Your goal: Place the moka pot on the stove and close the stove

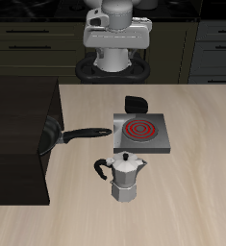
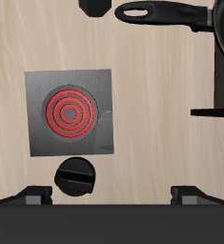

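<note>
The silver moka pot stands upright on the table, between the stove and the table's front edge, a small gap apart from it. Only a dark sliver of the moka pot shows in the wrist view. The stove is a flat grey square with a red spiral coil and a black knob on its back side. My gripper hangs open high above the table behind the stove, with nothing between its fingers. In the exterior view it shows in front of the robot's base.
A black frying pan lies beside the stove, its handle pointing toward the stove. The pan rests against a large black box that fills one side of the table. Dark cabinets run behind the robot.
</note>
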Controlling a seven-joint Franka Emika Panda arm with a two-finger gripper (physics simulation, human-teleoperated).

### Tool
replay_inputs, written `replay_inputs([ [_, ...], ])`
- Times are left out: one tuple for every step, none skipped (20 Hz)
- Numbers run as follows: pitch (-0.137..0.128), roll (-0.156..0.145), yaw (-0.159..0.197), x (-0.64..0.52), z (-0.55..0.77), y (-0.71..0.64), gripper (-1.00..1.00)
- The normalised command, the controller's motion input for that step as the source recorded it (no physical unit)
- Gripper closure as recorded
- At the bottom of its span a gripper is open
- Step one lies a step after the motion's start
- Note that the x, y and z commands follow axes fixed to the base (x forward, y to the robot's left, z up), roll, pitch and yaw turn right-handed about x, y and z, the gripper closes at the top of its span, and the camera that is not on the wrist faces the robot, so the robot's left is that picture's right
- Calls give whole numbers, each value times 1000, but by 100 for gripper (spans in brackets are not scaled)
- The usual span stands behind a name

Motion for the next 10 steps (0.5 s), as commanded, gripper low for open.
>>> replay_inputs([
  [12, -58, -57, 366, 15, -20, -100],
  [46, -28, -6, 445, -32, -31, -100],
  [20, -101, -50, 407, 35, -67, -100],
  [-56, -11, 58, 410, 86, 83, -100],
  [5, -119, -6, 502, 38, -168, -100],
  [30, -60, -82, 501, 87, -88, -100],
  [0, 0, 0, -41, -4, 39, -100],
  [-60, -76, 34, 436, 124, -88, -100],
  [-56, -1, 26, 424, 63, -12, -100],
  [222, 67, -184, 552, -130, -90, -100],
])
